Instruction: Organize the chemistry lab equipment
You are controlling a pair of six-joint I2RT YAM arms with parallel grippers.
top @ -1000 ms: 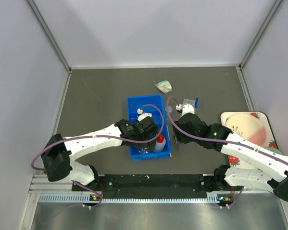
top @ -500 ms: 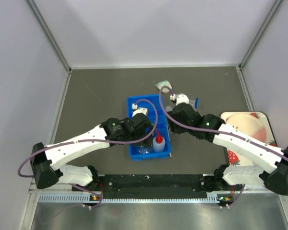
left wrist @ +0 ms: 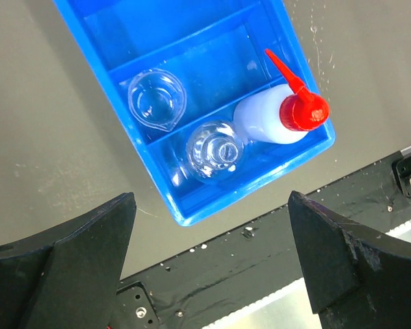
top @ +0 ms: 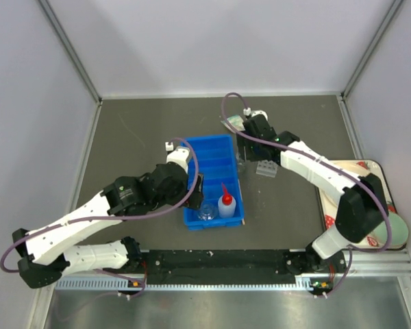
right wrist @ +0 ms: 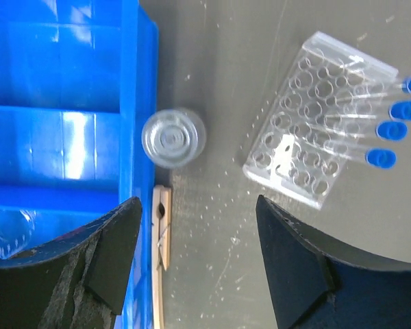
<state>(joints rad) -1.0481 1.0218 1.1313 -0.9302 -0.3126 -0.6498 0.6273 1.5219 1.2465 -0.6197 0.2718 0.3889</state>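
Observation:
The blue bin (top: 212, 154) holds the white squeeze bottle with red nozzle (top: 225, 203), a clear flask (top: 207, 213) and a clear beaker (left wrist: 156, 99) at its near end. In the left wrist view the bottle (left wrist: 274, 123) and flask (left wrist: 216, 147) sit side by side. My left gripper (left wrist: 211, 199) is open and empty, high above the bin's near left corner (top: 194, 188). My right gripper (right wrist: 196, 199) is open and empty above bare mat, by a second flask (right wrist: 173, 137), a wooden clamp (right wrist: 162, 233) and the clear rack (right wrist: 301, 151) with blue-capped tubes (right wrist: 390, 130).
A strawberry-patterned tray (top: 373, 168) lies at the right, partly under my right arm. A small clear packet (top: 233, 122) lies behind the bin. The black base strip (left wrist: 260, 253) runs along the near edge. The wooden clamp lies tight against the bin's right wall (right wrist: 133, 103).
My left gripper has drawn back from inside the bin to its left side. My right gripper has moved away from the near side toward the back, beside the rack.

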